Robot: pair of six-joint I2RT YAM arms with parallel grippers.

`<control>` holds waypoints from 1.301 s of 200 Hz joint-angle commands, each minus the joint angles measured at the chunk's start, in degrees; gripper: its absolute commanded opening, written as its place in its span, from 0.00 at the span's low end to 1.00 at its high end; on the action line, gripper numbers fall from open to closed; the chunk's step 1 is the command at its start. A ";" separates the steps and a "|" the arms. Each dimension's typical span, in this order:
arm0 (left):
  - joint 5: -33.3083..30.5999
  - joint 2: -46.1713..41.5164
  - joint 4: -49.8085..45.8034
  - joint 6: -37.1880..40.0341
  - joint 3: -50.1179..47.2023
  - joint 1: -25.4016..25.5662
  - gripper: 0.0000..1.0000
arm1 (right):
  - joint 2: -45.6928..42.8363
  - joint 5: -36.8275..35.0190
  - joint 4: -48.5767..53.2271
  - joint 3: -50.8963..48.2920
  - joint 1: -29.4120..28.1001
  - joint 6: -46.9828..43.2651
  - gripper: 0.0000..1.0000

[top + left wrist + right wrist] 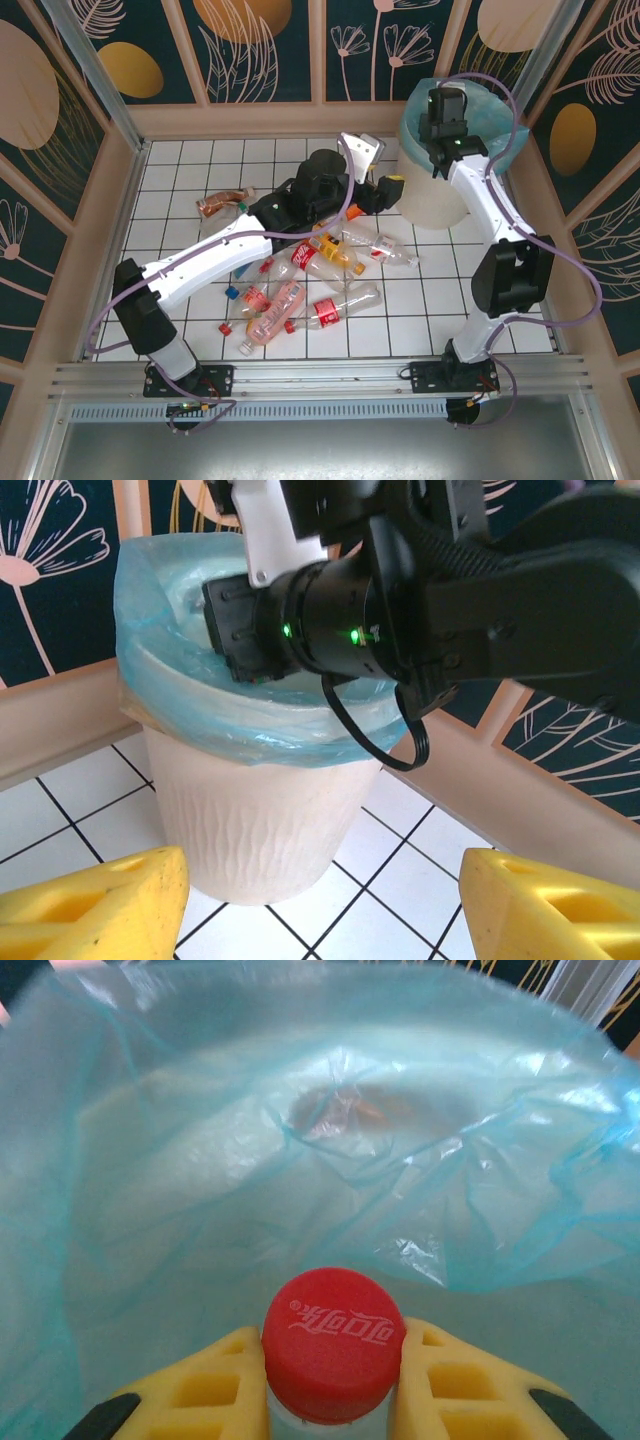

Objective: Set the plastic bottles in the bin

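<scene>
**Desk:** How far along are you?

**Operator:** Early, I'd judge. I have one bottle (333, 1345) pinched by the neck in my right gripper (333, 1392), red cap up between the yellow fingers (210, 1385). The bag (180, 1180) lining the bin (432, 205) opens straight beneath and ahead of that hand. There's a brownish shape deep in the bag, too blurred for me to call it a bottle.

**Desk:** And what's left?

**Operator:** Most of the job. The plastic bottles (300, 285) lie in a loose heap on the table (440, 310), behind and below my left gripper (320, 920). One more bottle (222, 201) lies well off to that hand's left.

**Desk:** Arm poses?

**Operator:** My right arm reaches up and over the rim, wrist bent down into the mouth. My left arm stretches high across the tiles with its jaws spread and nothing between them, facing the bin wall just ahead.
</scene>
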State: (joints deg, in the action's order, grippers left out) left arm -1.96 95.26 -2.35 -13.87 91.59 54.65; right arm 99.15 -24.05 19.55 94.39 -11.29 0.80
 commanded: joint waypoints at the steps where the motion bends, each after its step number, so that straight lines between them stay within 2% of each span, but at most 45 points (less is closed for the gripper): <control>1: 0.03 -2.41 2.04 -1.31 -1.21 -0.10 0.72 | -1.93 3.54 -5.25 -2.54 1.02 1.39 0.01; 12: 0.11 -2.53 2.17 -1.42 -1.54 -0.12 0.72 | -1.70 4.26 -5.48 -3.19 1.36 1.46 0.07; 31: 0.00 -2.71 2.00 -1.38 -1.80 -0.07 0.72 | -1.81 5.76 -4.87 -2.37 1.54 1.90 0.33; 41: -0.23 -2.95 1.91 -1.21 -1.93 -0.07 0.73 | -2.39 6.74 -4.06 -1.23 1.52 2.31 0.42; 57: -0.74 -3.37 1.98 -1.03 -2.25 -0.07 0.73 | -3.99 8.29 -3.67 0.55 1.53 3.57 0.52; 67: -1.02 -3.63 2.06 -0.99 -2.44 -0.03 0.73 | -5.19 9.27 -3.17 1.83 1.49 4.47 0.54; 135: -2.74 -6.80 2.66 -0.37 -5.51 -0.12 0.73 | -12.05 12.07 2.61 7.91 0.51 9.15 0.55; 178: -4.28 -11.15 1.65 0.60 -9.52 -0.13 0.73 | -18.68 11.82 4.24 6.12 -6.14 11.34 0.55; 228: -5.27 -17.56 -0.75 0.51 -17.55 -0.07 0.73 | -29.53 10.77 0.55 -10.72 -18.91 18.37 0.54; 260: -2.51 -22.79 2.85 2.19 -28.43 -0.10 0.73 | -38.25 11.95 -2.51 -28.13 -22.71 29.42 0.54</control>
State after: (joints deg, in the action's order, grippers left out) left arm -6.17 75.81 -1.52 -13.76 70.02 54.65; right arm 66.13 -12.71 19.31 76.75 -32.29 19.90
